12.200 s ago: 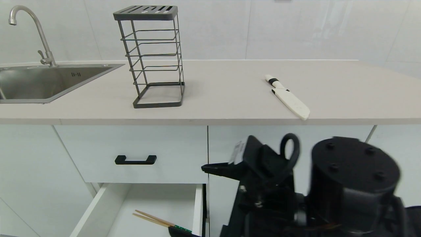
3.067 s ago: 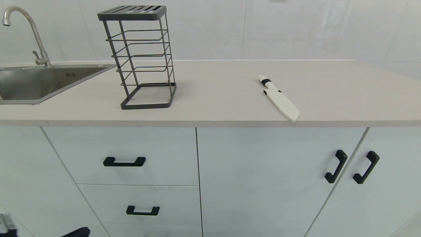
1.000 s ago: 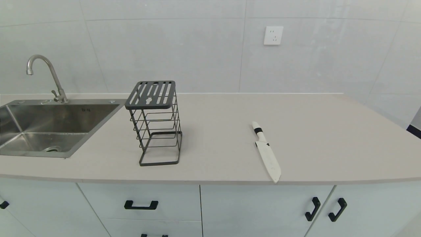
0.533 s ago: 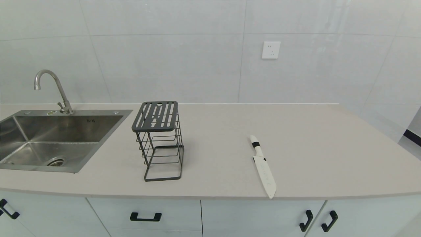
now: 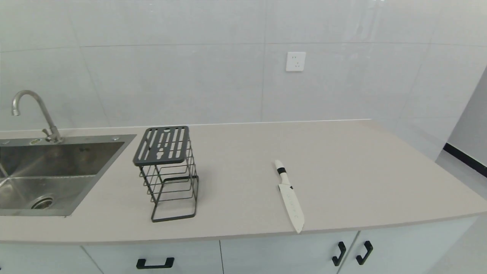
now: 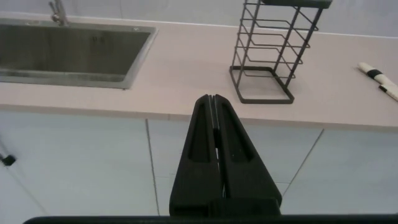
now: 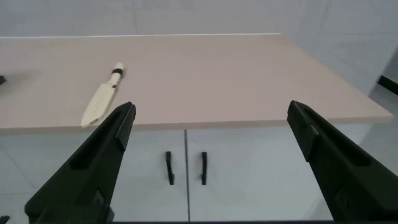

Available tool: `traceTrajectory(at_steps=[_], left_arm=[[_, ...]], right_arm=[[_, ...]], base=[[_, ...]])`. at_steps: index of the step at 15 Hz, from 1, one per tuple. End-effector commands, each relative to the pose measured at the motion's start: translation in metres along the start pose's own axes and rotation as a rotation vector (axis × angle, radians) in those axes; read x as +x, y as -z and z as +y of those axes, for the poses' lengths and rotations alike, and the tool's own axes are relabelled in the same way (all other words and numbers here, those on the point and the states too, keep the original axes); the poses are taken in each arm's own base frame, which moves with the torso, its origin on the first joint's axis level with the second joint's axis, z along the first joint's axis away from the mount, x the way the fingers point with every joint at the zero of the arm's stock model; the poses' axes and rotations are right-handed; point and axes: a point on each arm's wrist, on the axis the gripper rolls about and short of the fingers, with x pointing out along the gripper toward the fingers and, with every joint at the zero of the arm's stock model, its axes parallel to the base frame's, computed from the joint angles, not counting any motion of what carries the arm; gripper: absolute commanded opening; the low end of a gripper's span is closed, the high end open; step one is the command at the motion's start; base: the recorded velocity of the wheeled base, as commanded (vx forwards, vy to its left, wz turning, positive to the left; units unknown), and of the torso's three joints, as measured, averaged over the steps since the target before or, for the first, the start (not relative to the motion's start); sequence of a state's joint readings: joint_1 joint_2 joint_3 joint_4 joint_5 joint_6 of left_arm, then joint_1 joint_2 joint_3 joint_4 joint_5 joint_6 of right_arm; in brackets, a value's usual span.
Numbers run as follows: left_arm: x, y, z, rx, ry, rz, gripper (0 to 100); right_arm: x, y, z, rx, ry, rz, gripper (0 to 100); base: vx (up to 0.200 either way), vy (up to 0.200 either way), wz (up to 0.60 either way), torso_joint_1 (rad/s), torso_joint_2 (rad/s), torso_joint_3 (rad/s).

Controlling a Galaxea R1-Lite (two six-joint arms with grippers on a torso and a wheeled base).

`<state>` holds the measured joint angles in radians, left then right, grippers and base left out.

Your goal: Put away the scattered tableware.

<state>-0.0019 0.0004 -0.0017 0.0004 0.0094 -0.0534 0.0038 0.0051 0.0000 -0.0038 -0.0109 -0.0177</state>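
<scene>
A white knife (image 5: 290,198) with a black band on its handle lies flat on the beige counter (image 5: 361,171), its tip at the front edge. Left of it stands a black wire knife rack (image 5: 165,171) with a slotted top, nothing in it. My left gripper (image 6: 212,101) is shut and empty, held in front of the cabinets and below counter height, facing the knife rack (image 6: 267,56); the knife (image 6: 377,76) lies off to one side. My right gripper (image 7: 210,111) is open and empty, also in front of the counter, with the knife (image 7: 102,96) ahead of one finger.
A steel sink (image 5: 57,167) with a curved faucet (image 5: 36,110) takes up the counter's left end. Below the counter are white fronts: a drawer handle (image 5: 155,262) and paired door handles (image 5: 352,253). A tiled wall with a socket (image 5: 295,61) backs the counter.
The head camera has risen and turned, so the counter is now seen from above. The drawer holding chopsticks, open 12 s ago, is shut. Knife and rack lie where they were.
</scene>
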Motion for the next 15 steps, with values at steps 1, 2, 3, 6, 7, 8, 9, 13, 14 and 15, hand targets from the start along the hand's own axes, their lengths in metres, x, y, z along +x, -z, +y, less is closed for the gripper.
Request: traceTrajectory(at_steps=[1,2,3,6,7,8,9,13,14,15], left_arm=[[0.0000,0.0000,0.0000,0.000,0.000,-0.001,0],[0.0000,0.0000,0.0000,0.000,-0.002,-0.001,0],[0.0000,0.0000,0.0000,0.000,0.000,-0.001,0],[0.0000,0.0000,0.0000,0.000,0.000,-0.001,0],[0.0000,0.0000,0.0000,0.000,0.000,-0.001,0],[0.0000,0.0000,0.0000,0.000,0.000,-0.001,0],[0.0000,0.0000,0.0000,0.000,0.000,-0.001,0],[0.0000,0.0002,0.0000,0.000,0.000,0.001,0],[0.0000,0.0002,0.0000,0.001,0.000,0.001,0],[0.0000,0.0002,0.0000,0.001,0.000,0.001,0]], right_arm=[[0.0000,-0.0001,0.0000,-0.002,-0.001,-0.001,100],[0.0000,-0.0001,0.0000,-0.001,-0.001,-0.001,100],[0.0000,-0.0001,0.0000,-0.001,-0.001,-0.001,100],[0.0000,-0.0001,-0.0001,-0.005,0.001,-0.001,100],[0.0000,-0.0001,-0.0001,-0.007,0.001,-0.001,100],[0.0000,-0.0002,-0.0001,-0.004,0.001,-0.003,100],[0.0000,-0.0001,-0.0001,-0.002,0.001,-0.001,100],[0.0000,-0.0001,-0.0001,-0.002,0.001,-0.001,100],[0.0000,-0.0001,-0.0001,-0.002,0.001,-0.001,100],[0.0000,-0.0001,-0.0001,-0.002,0.001,-0.001,100]], base=[[0.000,0.000,0.00,0.000,0.00,0.000],[0.000,0.000,0.00,0.000,0.00,0.000],[0.000,0.000,0.00,0.000,0.00,0.000],[0.000,0.000,0.00,0.000,0.00,0.000],[0.000,0.000,0.60,0.002,0.00,-0.002],[0.000,0.000,0.60,-0.002,0.00,0.002],[0.000,0.000,0.00,0.000,0.00,0.000],[0.000,0.000,0.00,0.000,0.00,0.000],[0.000,0.000,0.00,0.000,0.00,0.000],[0.000,-0.200,0.00,-0.002,0.01,-0.002]])
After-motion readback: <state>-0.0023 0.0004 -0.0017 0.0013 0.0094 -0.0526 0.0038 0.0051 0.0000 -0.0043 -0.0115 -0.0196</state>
